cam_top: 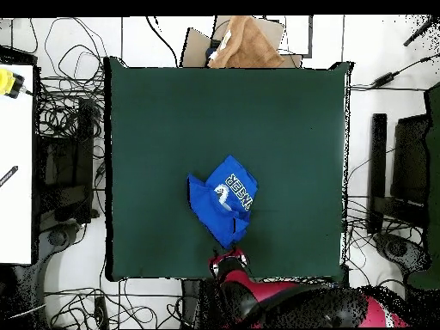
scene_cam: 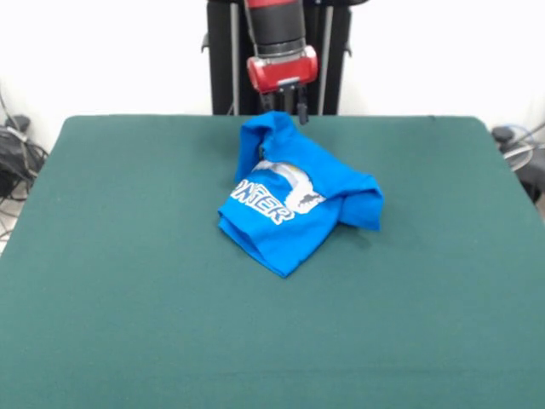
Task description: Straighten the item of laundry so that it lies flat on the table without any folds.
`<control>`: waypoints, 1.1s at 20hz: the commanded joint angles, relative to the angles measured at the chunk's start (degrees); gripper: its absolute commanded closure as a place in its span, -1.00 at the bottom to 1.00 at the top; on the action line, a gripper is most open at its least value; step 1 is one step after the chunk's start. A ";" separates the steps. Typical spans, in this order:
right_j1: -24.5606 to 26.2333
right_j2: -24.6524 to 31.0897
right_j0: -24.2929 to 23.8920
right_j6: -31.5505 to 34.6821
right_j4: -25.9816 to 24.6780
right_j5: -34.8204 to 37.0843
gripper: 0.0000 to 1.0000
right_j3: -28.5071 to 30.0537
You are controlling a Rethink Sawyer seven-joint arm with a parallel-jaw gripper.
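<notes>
The T-shirt (scene_cam: 294,204) is the one item of laundry here, but the desk (scene_cam: 128,281) is the biggest thing in sight: a single broad rectangle covered in dark green, matte, felt-like cloth with a faint nap.

The shirt is bright blue soft cloth — crumpled into a rough diamond-shaped heap rather than spread flat. It lies toward the robot's side of the desk, roughly midway across its width, with bare green on every side. Several folds are visible: one rumpled flap rises at the heap's end nearest the robot, and a second thick fold bulges out at the picture's right in the front view. White printed lettering and a grey-white graphic show on the upward face, partly swallowed by the creases. In the overhead view the shirt (cam_top: 222,202) reads as one compact blue patch.

One red and black arm comes down at that edge of the desk; its pincer (scene_cam: 296,109) hangs at the raised flap of the shirt. It is open, not grasping cloth.
</notes>
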 commanded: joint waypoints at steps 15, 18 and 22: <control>-5.71 2.18 7.34 9.85 10.10 14.28 -1.00 -4.55; -1.79 -0.13 7.23 9.19 8.29 10.28 -1.00 -6.05; 0.39 -1.19 6.93 8.93 7.62 7.55 -1.00 -6.75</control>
